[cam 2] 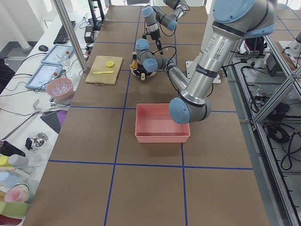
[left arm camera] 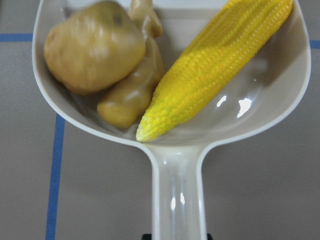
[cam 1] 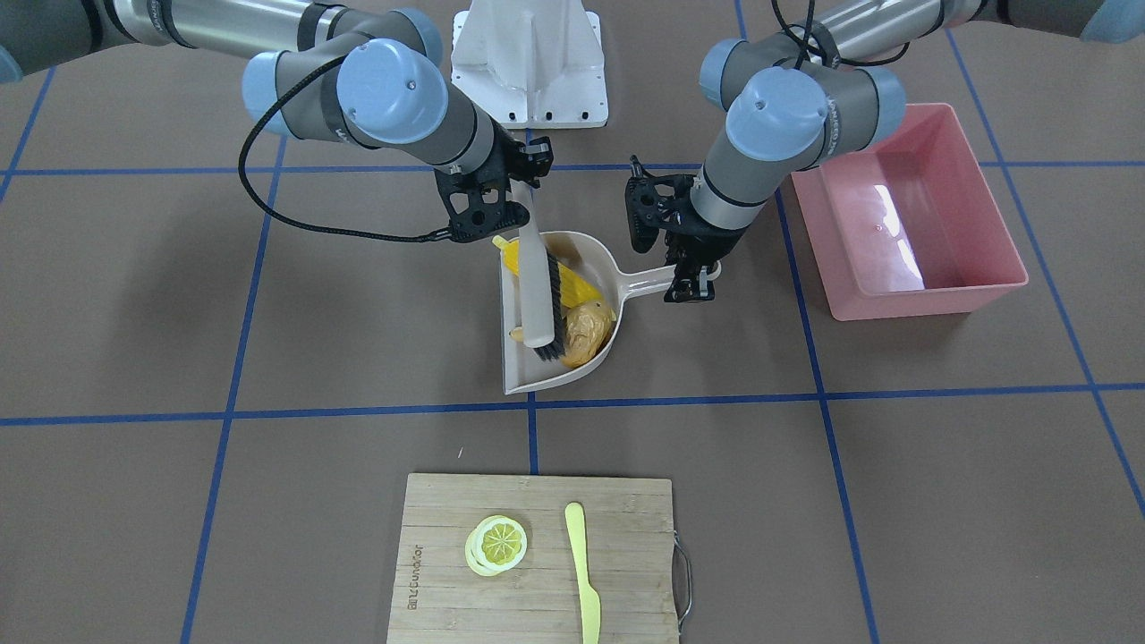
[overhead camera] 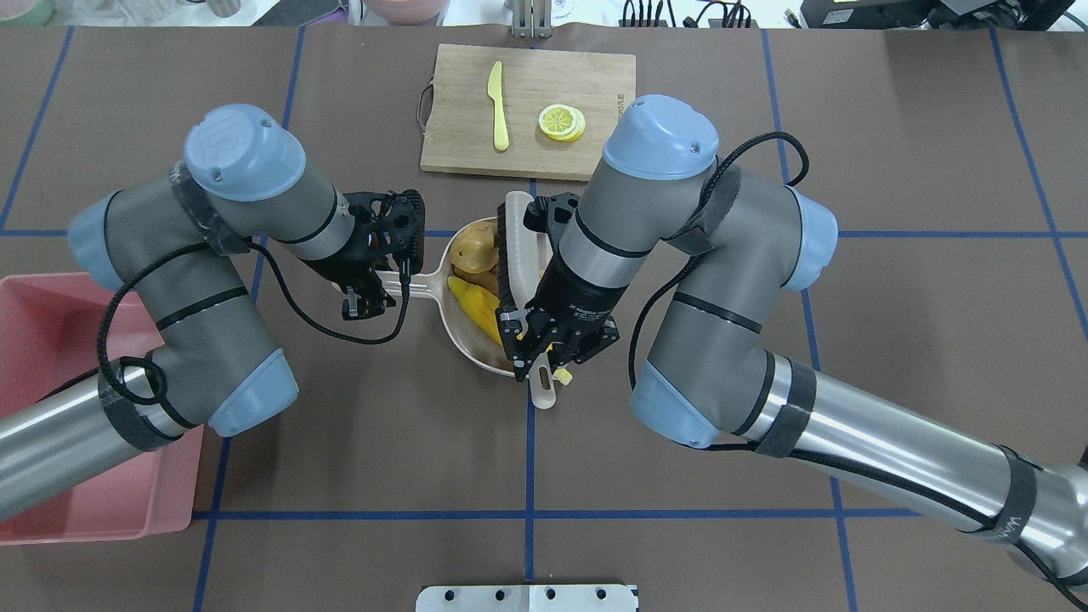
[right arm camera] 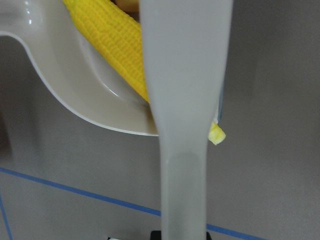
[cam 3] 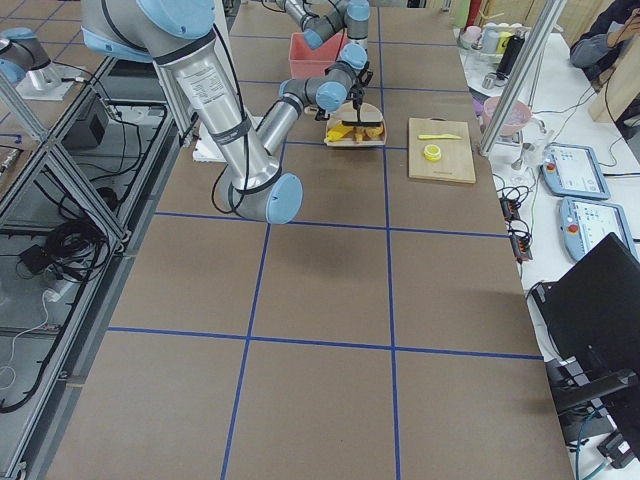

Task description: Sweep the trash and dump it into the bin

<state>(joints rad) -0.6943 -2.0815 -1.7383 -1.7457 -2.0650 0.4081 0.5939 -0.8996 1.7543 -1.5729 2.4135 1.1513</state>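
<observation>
left wrist-mounted: corn cob (left arm camera: pixel 210 75), ginger (left arm camera: pixel 132 95), potato (left arm camera: pixel 92 47) in dustpan (left arm camera: pixel 180 190)

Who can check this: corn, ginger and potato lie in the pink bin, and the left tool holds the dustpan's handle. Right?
No. The corn, ginger and potato lie in the dustpan, not the pink bin, as the left wrist view shows. The left tool holds the dustpan's handle.
</observation>
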